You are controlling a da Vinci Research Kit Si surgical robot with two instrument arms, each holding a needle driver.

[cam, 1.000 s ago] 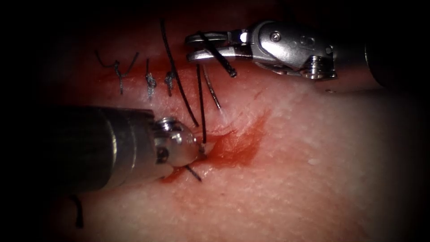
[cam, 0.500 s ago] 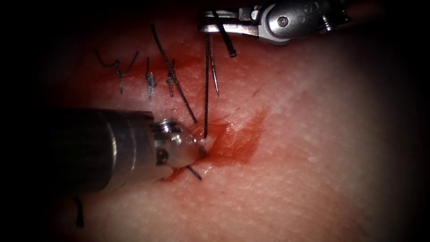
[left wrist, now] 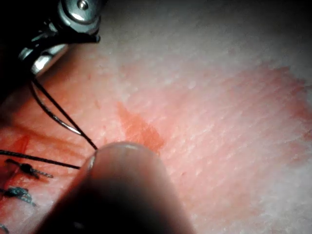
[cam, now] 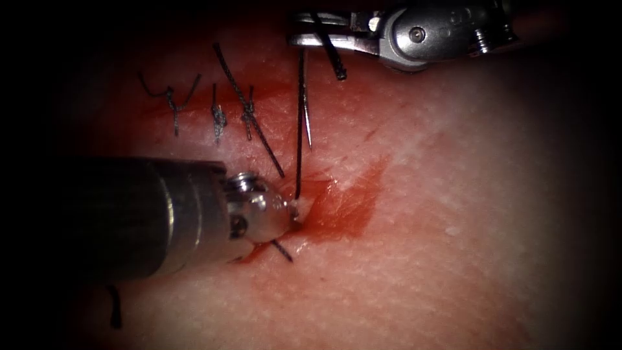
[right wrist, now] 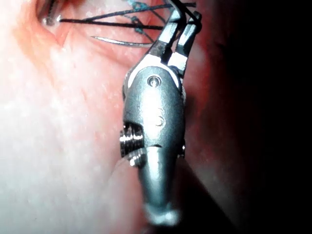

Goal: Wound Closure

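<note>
The right tool (cam: 311,32) is squeezing its jaws shut on the needle (cam: 306,97) near the thread end, and the needle is hanging free above the tissue (cam: 453,259). The thread (cam: 299,142) is running tight down into the cut (cam: 324,207). The left tool (cam: 295,214) is pressing on the tissue at the cut's left side, and I cannot tell if it is holding anything
</note>
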